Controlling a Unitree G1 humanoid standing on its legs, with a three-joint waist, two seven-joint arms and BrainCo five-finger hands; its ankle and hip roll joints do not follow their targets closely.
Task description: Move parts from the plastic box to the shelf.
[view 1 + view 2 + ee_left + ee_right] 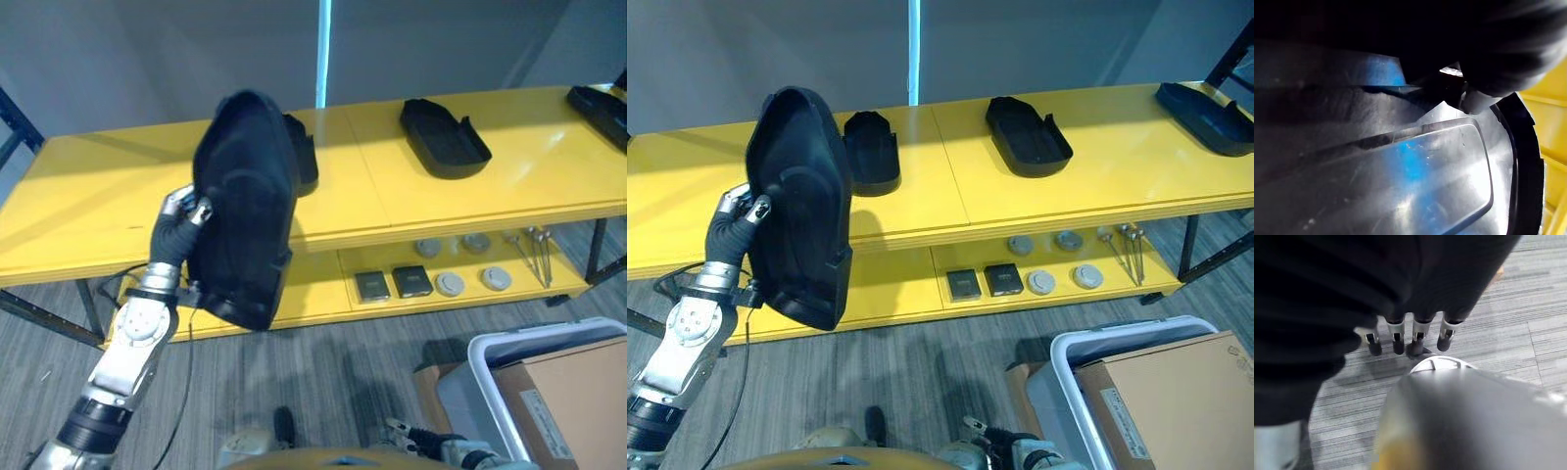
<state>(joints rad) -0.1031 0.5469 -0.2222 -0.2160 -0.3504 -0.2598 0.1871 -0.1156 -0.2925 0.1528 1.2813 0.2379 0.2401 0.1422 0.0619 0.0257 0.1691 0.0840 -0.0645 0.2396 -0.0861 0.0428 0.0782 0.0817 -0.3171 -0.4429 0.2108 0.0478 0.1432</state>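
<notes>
The left hand (pixel 737 217) is clamped on the left rim of a big black part (pixel 801 206), upright over the shelf (pixel 1038 201). It looks stiff, light, awkwardly broad; an edge grip suits. The right hand (pixel 1409 340) hangs low, fingers relaxed.

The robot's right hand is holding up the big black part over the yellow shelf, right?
Not the right hand: the left hand holds up the big black part over the yellow shelf, as the right eye view shows. The right hand hangs open over the floor.

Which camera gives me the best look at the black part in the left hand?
Right eye view: the whole black part shows upright, gripped by the left hand. The left eye view shows it likewise; the left wrist view shows its surface up close.
</notes>
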